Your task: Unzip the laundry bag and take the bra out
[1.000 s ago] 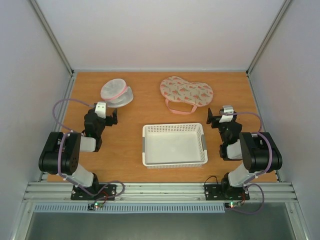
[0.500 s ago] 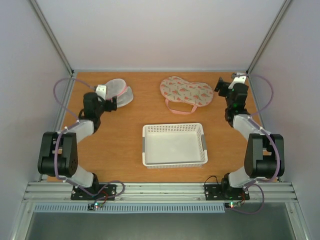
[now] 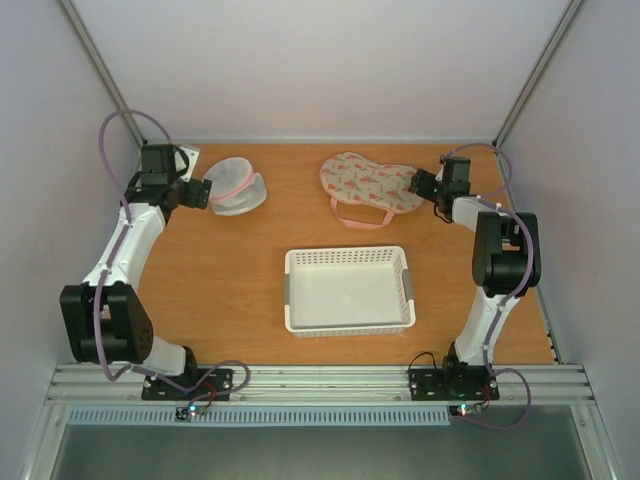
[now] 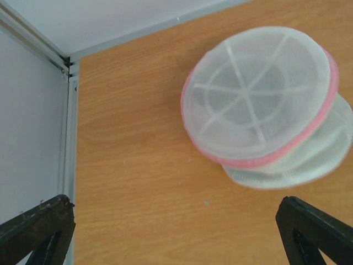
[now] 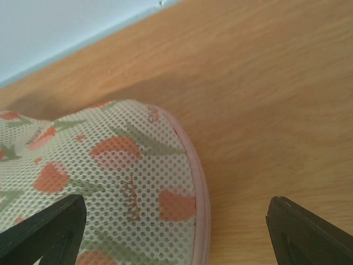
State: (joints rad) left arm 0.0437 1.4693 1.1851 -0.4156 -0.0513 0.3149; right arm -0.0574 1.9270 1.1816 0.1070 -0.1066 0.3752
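The white basket (image 3: 347, 322) sits nearest, mid-worktop (image 3: 230, 280). Beyond it, far right, the right hand (image 3: 423, 186) is spread wide at the right lobe of the laundry bag (image 3: 370, 182), pinching nothing. The bag looks closed, and the bra is not in view. No puller shows along the pink zipper trim (image 5: 199, 187), so find it before closing. Far left, the left hand (image 3: 203, 192), also spread, faces the round mesh pouch (image 3: 236, 186). It would serve better pinning the bag.
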